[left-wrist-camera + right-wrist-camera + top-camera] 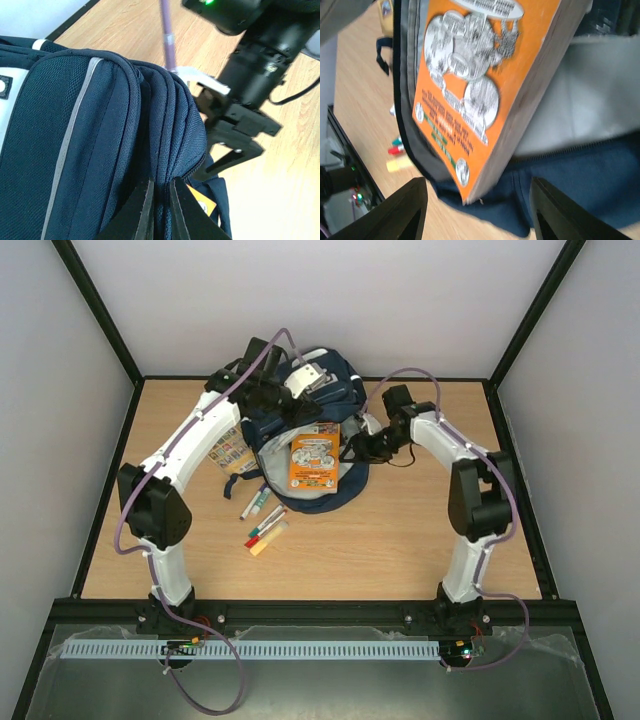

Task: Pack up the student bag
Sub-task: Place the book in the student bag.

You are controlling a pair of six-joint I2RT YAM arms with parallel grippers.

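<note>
The student bag sits at the far middle of the table, between the two arms. It is a large backpack of navy mesh-like fabric with pale reflective piping along its seams, light grey panels on its front and rows of zip edges at its top.

An orange book with black-and-white cartoon drawings on its cover lies tilted against the bag's front, over a grey panel, its lower corner over navy fabric. Whether that end sits inside a pocket I cannot tell.

The left gripper is at the bag's upper edge, its dark fingers pressed narrow and pinching a fold of the bag beside a zip line. The right gripper is on the bag's right side with its fingers spread wide. The book's lower corner hangs between them without touching either.

The table is light wood. Just left of the bag lies a flat colourful printed sheet. On the near side of the bag, a little left, lies a loose cluster of pens, with red, green and yellow among them. Pale walls and a black frame close in the space behind the bag.
</note>
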